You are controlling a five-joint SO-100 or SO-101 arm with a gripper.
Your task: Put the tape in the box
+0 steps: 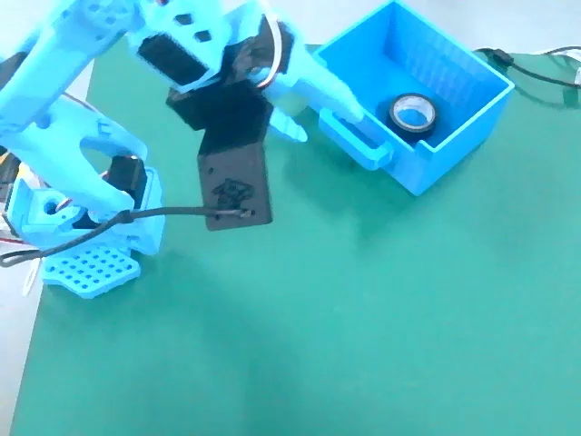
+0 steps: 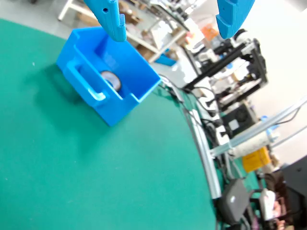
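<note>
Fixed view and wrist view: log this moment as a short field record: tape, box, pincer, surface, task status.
tape: black roll with pale core, lying flat on the box floor
box: blue bin, upright on the mat, loop handle facing the arm
pincer: open, empty, fingers partway apart, raised and clear of the box in the wrist view
surface: green mat
task status: tape sits in the box; placement looks done
</note>
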